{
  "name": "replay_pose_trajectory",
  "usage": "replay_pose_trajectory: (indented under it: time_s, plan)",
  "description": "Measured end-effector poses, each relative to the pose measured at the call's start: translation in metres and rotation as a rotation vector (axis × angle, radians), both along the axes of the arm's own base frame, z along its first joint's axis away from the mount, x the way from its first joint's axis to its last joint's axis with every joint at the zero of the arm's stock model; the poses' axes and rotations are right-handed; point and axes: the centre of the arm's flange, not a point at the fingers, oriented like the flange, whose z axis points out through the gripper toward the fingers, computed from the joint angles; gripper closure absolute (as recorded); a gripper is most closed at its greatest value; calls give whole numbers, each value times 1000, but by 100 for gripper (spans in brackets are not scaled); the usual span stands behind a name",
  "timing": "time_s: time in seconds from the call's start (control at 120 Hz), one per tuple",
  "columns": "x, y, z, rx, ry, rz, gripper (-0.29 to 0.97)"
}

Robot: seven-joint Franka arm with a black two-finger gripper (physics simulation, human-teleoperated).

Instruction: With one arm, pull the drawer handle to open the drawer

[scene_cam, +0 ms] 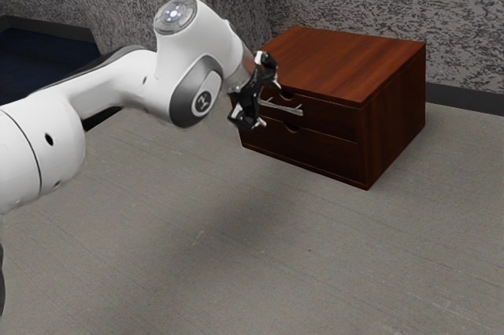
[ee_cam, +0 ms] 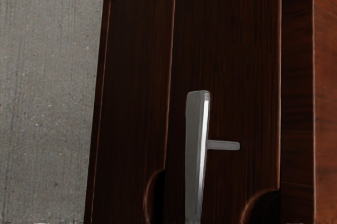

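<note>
The tool (scene_cam: pixel 260 97) is open at the cabinet's (scene_cam: pixel 346 67) front. Its fingers are spread above and below the near end of the upper drawer's (scene_cam: pixel 327 110) steel handle (scene_cam: pixel 285 106) (I cannot tell whether they touch it). The drawer front sits flush with the lower one. The cabinet stands on the grey desk (scene_cam: pixel 236 256).

The grey surface (scene_cam: pixel 236 256) I work over spreads across the lower frame; a dark wooden cabinet (scene_cam: pixel 346 67) stands on it, right of centre.
</note>
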Motion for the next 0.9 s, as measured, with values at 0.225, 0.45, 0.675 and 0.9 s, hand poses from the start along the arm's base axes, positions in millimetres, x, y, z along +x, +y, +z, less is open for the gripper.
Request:
replay_pose_trajectory:
  time_s: [0.225, 0.45, 0.675, 0.9]
  plan:
    - [0, 6, 3, -53, 41, 27, 12]
    - [7, 9, -10, -57, 51, 26, 13]
    - [9, 8, -20, -61, 53, 22, 18]
    - [8, 8, -24, -62, 61, 22, 25]
